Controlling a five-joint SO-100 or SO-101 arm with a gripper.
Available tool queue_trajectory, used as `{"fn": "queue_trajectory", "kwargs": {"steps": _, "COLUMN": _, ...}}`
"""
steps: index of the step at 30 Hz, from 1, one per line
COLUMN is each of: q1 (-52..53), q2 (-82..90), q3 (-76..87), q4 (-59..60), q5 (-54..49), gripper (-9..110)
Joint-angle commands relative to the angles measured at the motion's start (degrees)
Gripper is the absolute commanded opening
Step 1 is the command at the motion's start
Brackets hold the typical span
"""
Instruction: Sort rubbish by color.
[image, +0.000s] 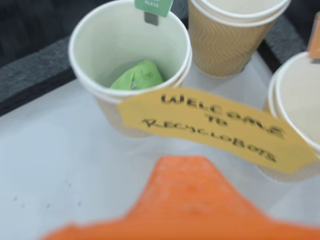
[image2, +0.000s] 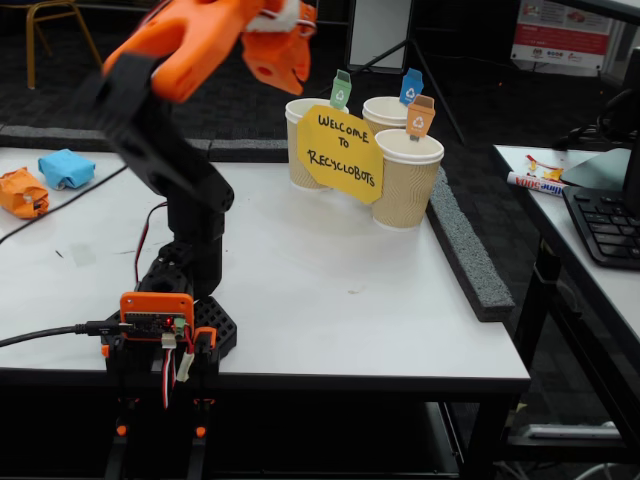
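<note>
so the orange printed arm (image2: 165, 110) is reared up high over the white table (image2: 330, 290) in the fixed view, elbow bent, head tipped toward the cups. can't tell if the fingers (image2: 278, 50) are spread or pressed together, too blurry. in the wrist view a crumpled green paper scrap (image: 137, 76) lies at the bottom of the white paper cup with the green tag (image: 127, 50), long side running diagonally up to the right. crumpled blue (image2: 66, 168) and orange (image2: 22, 193) scraps sit far left on the table.
</note>
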Motion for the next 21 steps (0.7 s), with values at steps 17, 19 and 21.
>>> {"fn": "queue_trajectory", "kwargs": {"steps": 17, "q1": 0.4, "q2": 44.3, "q3": 10.7, "q4": 12.3, "q5": -1.1, "gripper": 0}}
{"fn": "queue_trajectory", "kwargs": {"steps": 19, "q1": 0.4, "q2": 46.4, "q3": 11.5, "q4": 13.1, "q5": -1.1, "gripper": 0}}
{"fn": "queue_trajectory", "kwargs": {"steps": 21, "q1": 0.5, "q2": 47.7, "q3": 12.3, "q4": 13.6, "q5": -1.1, "gripper": 0}}
